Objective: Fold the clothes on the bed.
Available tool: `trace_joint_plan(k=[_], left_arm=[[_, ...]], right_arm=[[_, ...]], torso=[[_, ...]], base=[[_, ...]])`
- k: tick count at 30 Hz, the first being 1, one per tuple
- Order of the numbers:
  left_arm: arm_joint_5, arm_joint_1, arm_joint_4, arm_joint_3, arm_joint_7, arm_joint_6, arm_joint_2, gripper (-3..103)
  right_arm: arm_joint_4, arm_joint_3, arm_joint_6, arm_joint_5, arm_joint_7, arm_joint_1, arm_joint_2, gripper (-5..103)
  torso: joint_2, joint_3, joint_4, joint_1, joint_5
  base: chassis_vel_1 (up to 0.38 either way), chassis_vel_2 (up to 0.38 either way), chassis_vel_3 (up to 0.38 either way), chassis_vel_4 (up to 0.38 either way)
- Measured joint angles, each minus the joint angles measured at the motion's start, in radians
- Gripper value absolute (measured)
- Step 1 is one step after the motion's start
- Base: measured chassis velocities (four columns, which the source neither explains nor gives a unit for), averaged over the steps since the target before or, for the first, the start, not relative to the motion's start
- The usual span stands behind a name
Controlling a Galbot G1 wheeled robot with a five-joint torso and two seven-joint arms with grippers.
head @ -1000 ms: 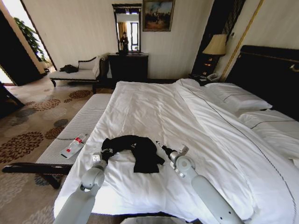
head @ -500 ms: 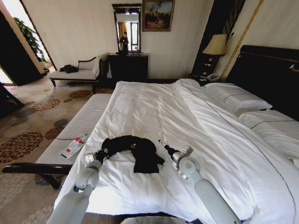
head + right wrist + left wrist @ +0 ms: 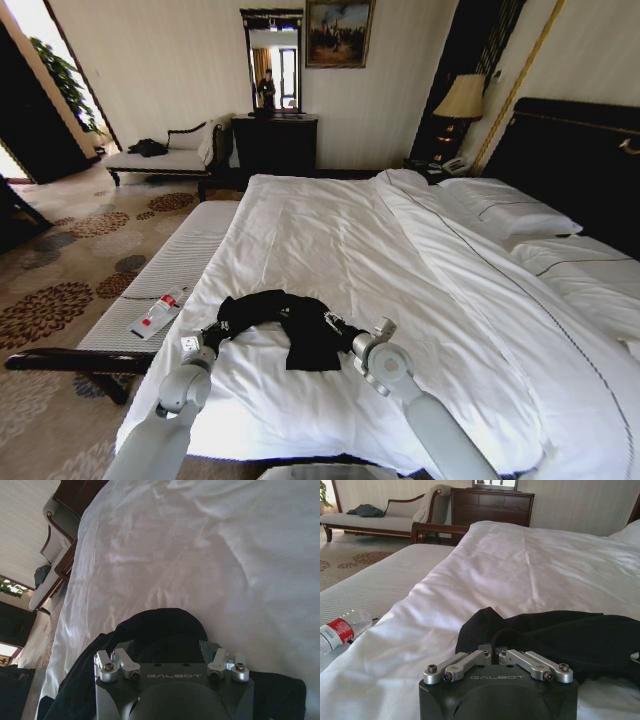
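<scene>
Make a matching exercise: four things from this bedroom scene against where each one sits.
Things:
1. T-shirt
2. bottle
3. lamp
4. left hand

Places:
A. on the striped bench beside the bed
B. at the T-shirt's left end
C. bunched on the white duvet near the foot of the bed
D. by the headboard, against the far wall

Pairs: 1-C, 2-A, 3-D, 4-B

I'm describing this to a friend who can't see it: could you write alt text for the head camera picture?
A crumpled black T-shirt lies near the foot of a large white bed, with the robot's left gripper at its left end and the right gripper at its right edge. A small bottle lies on a striped bench beside the bed.
</scene>
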State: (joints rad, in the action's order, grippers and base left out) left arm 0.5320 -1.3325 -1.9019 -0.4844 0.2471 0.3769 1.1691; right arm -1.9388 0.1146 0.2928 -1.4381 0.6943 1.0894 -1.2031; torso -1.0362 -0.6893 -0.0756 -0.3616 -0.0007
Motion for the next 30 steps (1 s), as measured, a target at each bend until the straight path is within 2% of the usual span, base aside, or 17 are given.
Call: trace_joint_plan(k=[8,11,17,20,22,25,26,28,29,30], left_arm=[[-0.002,0.01,0.009,-0.001,0.003,0.002,0.002,2],[-0.006,0.01,0.015,-0.001,0.003,0.002,0.005,2],[-0.007,0.017,0.021,0.002,0.003,0.002,0.007,2],[-0.007,0.021,0.021,0.004,0.003,0.002,0.007,2],[-0.008,0.021,0.021,0.004,0.003,0.002,0.007,2],[-0.01,0.02,0.021,0.004,0.003,0.002,0.008,2],[-0.01,0.02,0.021,0.004,0.003,0.002,0.008,2],[-0.011,0.017,0.021,0.003,0.003,0.002,0.009,2],[-0.011,0.017,0.021,0.003,0.003,0.002,0.009,2],[-0.012,0.015,0.02,0.001,0.003,0.002,0.009,2]], right_arm=[[0.048,-0.017,0.002,0.01,0.003,-0.022,-0.015,76],[0.042,-0.004,-0.001,0.012,0.004,-0.022,-0.01,89],[0.027,0.013,-0.004,0.017,0.009,-0.016,-0.002,94],[0.003,0.015,0.002,0.012,0.041,0.012,0.007,97],[-0.003,0.012,0.004,0.007,0.048,0.019,0.003,95],[-0.005,0.002,0.005,0.002,0.053,0.022,-0.014,83],[-0.005,0.002,0.005,0.002,0.053,0.022,-0.014,83],[0.004,-0.003,0.006,0.0,0.054,0.016,-0.02,72],[0.004,-0.003,0.006,0.0,0.054,0.016,-0.02,72],[0.01,-0.005,0.006,0.0,0.055,0.014,-0.022,66]], torso=[[0.0,0.0,0.0,0.0,0.0001],[0.0,0.0,-0.0001,0.0,0.0001],[0.0,0.0,0.0,0.0,0.0001],[0.0,0.0,-0.0001,0.0,0.0001],[0.0,0.0,-0.0001,0.0,0.0001],[0.0,0.0,0.0001,0.0,0.0001],[0.0,0.0,0.0001,0.0,0.0001],[0.0,0.0,0.0,0.0,0.0001],[0.0,0.0,0.0,0.0,0.0001],[0.0,0.0,0.0001,0.0,0.0001]], base=[[0.0,0.0,0.0,0.0],[0.0,0.0,0.0,0.0],[0.0,0.0,0.0,0.0],[0.0,0.0,0.0,0.0],[0.0,0.0,0.0,0.0],[0.0,0.0,0.0,0.0],[0.0,0.0,0.0,0.0],[0.0,0.0,0.0,0.0],[0.0,0.0,0.0,0.0],[0.0,0.0,0.0,0.0]])
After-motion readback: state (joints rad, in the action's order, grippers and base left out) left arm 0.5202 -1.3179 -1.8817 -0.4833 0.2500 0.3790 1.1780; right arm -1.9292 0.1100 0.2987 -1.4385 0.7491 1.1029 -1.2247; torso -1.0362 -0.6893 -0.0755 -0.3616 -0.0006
